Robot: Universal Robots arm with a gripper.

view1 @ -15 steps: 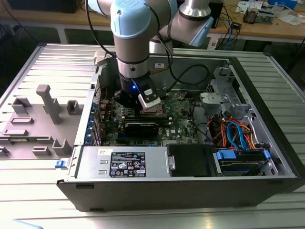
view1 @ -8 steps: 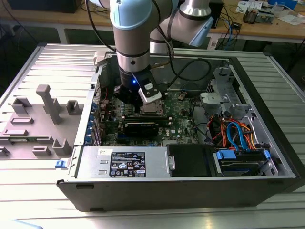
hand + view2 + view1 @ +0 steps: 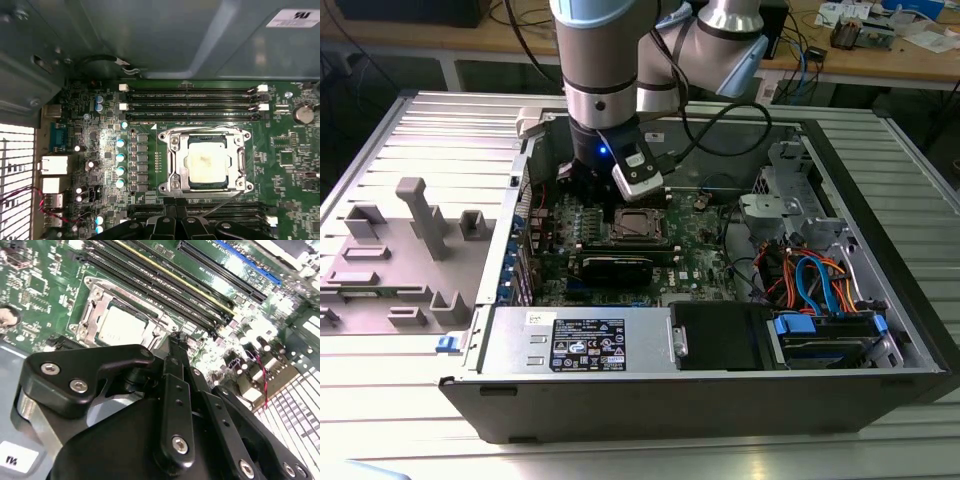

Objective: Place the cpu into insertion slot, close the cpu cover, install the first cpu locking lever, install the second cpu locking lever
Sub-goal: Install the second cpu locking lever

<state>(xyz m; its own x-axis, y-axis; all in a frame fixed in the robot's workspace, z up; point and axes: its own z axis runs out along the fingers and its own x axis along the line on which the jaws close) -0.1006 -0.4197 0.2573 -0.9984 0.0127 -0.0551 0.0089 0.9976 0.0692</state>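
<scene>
While the black gripper (image 3: 610, 195) hangs low inside the open grey computer case (image 3: 880, 300), it sits just beside the square, silver-rimmed insertion slot (image 3: 638, 226) on the green motherboard (image 3: 705, 265), toward the exterior view's left of it. Its fingers are closed, and nothing can be seen held in them. In both wrist views the small flat square cpu (image 3: 206, 160) with its dull silver-grey top already lies seated in the slot (image 3: 205, 159), and the thin silvery metal cpu cover (image 3: 174, 161) frames it, lying flat around the chip. The second wrist view shows the same chip (image 3: 120, 326) beyond the gripper's black linkage, with long black memory slots (image 3: 165, 285) running just beside the socket. A white printed label (image 3: 588, 345) lies on the grey power supply box (image 3: 650, 340) at the case's near side; its print is too small to read. Blue and orange cables (image 3: 820, 280) lie at the exterior view's right.
</scene>
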